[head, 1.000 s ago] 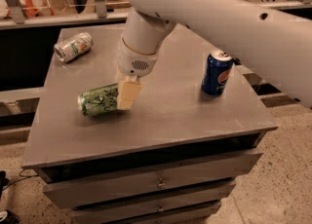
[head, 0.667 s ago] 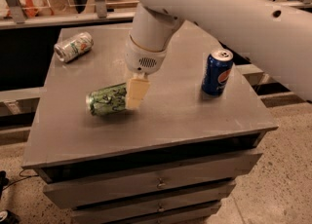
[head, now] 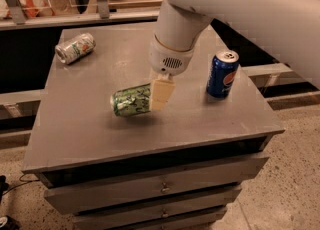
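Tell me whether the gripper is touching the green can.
Touching. The camera view shows the gripper, above the middle of the table, with its pale finger pressed flat against the green can, no gap between them.

Gripper [head: 159,94] clamps green can [head: 131,100] (on its side) over table [head: 75,124] ctr; blue can [head: 222,74] upright nearby.

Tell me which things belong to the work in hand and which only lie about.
In hand: gripper, over the middle of the table, shut on the green can, held sideways.
Lying about: silver can, on its side, back left; blue can, upright, right.
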Tool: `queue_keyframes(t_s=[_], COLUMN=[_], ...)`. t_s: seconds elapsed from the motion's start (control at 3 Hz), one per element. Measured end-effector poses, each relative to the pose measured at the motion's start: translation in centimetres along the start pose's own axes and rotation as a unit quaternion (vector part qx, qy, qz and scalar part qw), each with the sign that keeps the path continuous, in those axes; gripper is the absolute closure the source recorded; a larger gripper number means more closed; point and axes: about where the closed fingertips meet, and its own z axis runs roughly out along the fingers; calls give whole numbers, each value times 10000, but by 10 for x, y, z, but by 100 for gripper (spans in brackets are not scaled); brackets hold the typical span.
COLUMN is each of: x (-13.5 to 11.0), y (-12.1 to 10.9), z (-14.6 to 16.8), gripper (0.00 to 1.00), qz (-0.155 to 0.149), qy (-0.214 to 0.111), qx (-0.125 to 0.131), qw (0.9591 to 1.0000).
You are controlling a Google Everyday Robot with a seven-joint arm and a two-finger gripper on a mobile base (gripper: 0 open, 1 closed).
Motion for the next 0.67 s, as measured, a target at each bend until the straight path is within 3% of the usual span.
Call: queue_keyframes(t_s=[0.33,0.67], x=[30,55], y=[9,21], z=[-18,-31], gripper=[100,100], qz=[345,643], qy=[241,457], qx=[170,176], qw=[9990,9967])
